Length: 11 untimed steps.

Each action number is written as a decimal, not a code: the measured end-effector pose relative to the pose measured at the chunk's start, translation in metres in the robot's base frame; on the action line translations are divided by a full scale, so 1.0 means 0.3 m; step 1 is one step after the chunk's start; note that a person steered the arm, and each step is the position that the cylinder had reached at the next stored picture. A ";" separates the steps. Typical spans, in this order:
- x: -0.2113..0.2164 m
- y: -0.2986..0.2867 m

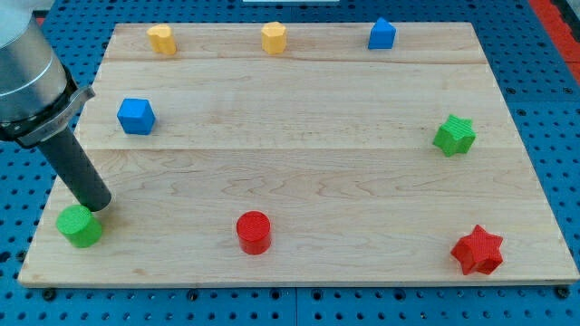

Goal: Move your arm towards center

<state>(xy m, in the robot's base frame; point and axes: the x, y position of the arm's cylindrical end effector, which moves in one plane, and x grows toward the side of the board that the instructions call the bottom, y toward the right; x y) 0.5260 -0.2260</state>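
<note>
My tip [98, 207] is at the view's left, near the bottom, touching or just above the green round block [80, 226]. The dark rod rises up-left from it to the grey arm. A blue cube [136, 116] lies above the tip. A red cylinder [254, 232] stands at the bottom middle, well to the right of the tip. A red star [478, 251] sits at the bottom right and a green star [454, 135] at the right. Along the top edge lie a yellow block [161, 39], a yellow hexagonal block [274, 38] and a blue block [381, 34].
The wooden board [299, 172] rests on a blue perforated table [553, 109]. The grey arm body [27, 81] overhangs the board's left edge.
</note>
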 end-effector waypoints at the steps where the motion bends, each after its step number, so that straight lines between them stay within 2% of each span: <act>1: 0.000 0.000; 3: 0.001 0.001; 5: -0.100 0.048; 6: -0.184 0.309; 7: -0.409 0.660; 8: -0.486 0.854; 9: -0.450 0.860; 10: -0.382 0.769; 11: -0.379 0.641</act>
